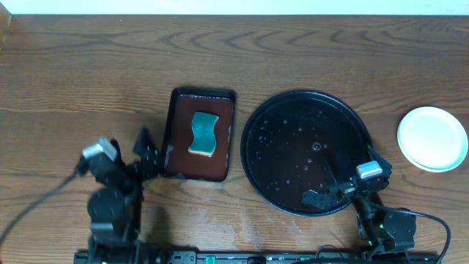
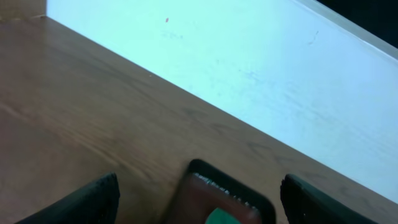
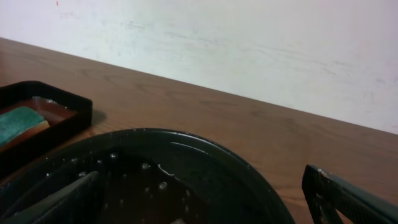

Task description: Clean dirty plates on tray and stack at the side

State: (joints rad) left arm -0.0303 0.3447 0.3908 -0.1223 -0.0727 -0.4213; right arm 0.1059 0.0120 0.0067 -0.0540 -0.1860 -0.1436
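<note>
The black round tray (image 1: pixel 289 117) sits right of centre, wet with droplets, and no plate is on it. It also fills the lower part of the right wrist view (image 3: pixel 205 162). A white plate (image 1: pixel 432 138) lies on the table at the far right, apart from the tray. A pale rim shows under its near edge, and I cannot tell how many plates lie beneath. My right gripper (image 1: pixel 344 183) (image 3: pixel 199 190) is open and empty over the tray's near right edge. My left gripper (image 1: pixel 149 152) (image 2: pixel 199 186) is open and empty, just left of the red-brown tray.
A small rectangular red-brown tray (image 1: pixel 183 158) (image 2: pixel 230 193) with a black rim stands left of the black tray and holds a green and yellow sponge (image 1: pixel 203 133) (image 3: pixel 18 118). A white wall runs along the table's far edge.
</note>
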